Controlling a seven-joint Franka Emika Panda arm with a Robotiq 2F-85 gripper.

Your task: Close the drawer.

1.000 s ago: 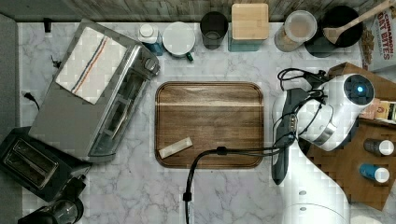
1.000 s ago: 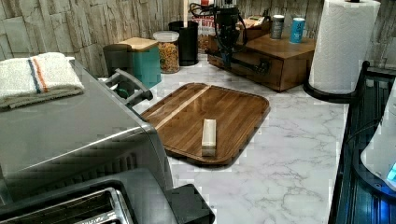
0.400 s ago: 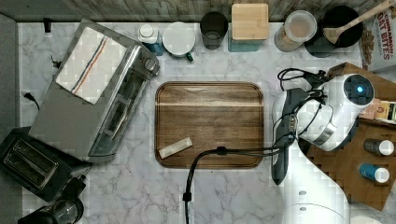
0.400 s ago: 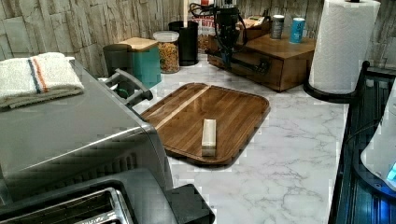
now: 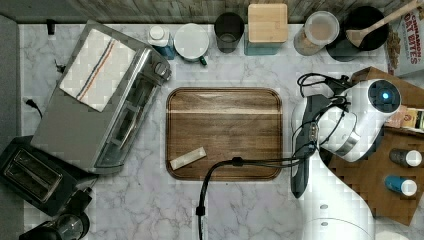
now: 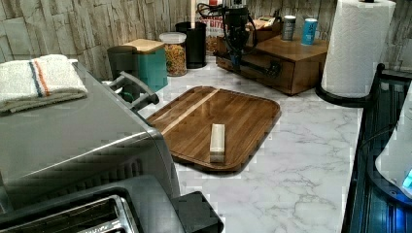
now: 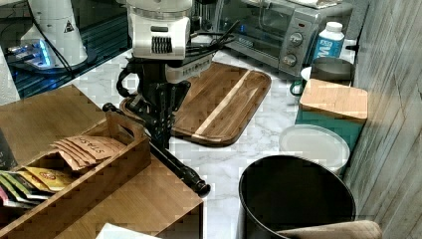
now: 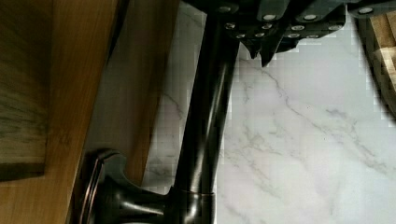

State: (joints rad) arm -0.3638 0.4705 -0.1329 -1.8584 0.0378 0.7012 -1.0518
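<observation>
The drawer is the wooden front of a low cabinet, and a long dark metal handle runs across it. That handle also shows below the arm in the right view. My gripper hangs just off the handle's counter side, fingers pressed together with nothing between them. It shows as a dark, narrow shape pointing down at the bar, and in the left view the gripper is in front of the drawer face. I see no clear gap between the drawer front and the cabinet body.
A dark wooden tray with a small pale block lies on the marble counter, and a black cable crosses it. A toaster oven, canisters and a paper towel roll ring the counter. Tea packets sit on the cabinet.
</observation>
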